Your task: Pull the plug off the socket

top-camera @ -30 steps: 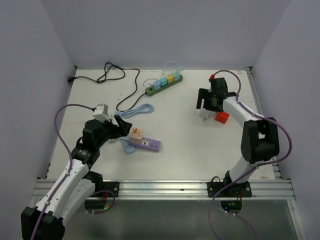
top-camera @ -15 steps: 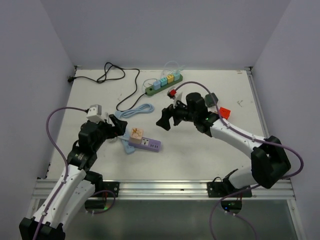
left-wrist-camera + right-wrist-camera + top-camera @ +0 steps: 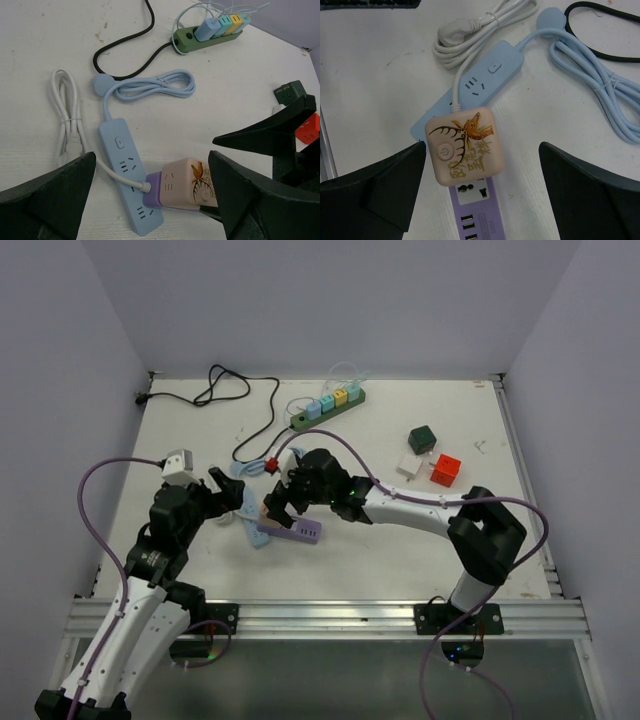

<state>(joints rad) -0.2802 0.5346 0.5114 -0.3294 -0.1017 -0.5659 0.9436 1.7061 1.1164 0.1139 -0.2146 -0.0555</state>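
A dark green power strip (image 3: 331,406) lies at the back of the table with a black cord and several coloured cube plugs in it; it also shows in the left wrist view (image 3: 210,38). Neither gripper is near it. My right gripper (image 3: 277,498) is open and hangs over a pink cube adapter (image 3: 465,145) plugged into the socket, a purple strip (image 3: 476,212), one jaw on each side, not touching. My left gripper (image 3: 232,494) is open and empty, just left of that cube (image 3: 192,182).
A light blue strip (image 3: 125,170) with its coiled blue cord lies beside the purple strip, with a white cord coil (image 3: 67,125) to its left. A dark green cube (image 3: 421,438), a red cube (image 3: 445,471) and a white adapter (image 3: 408,467) sit at the right.
My right arm swung from the cubes at the right across the table to the left and now hovers over the pink cube. My left arm shifted slightly left.
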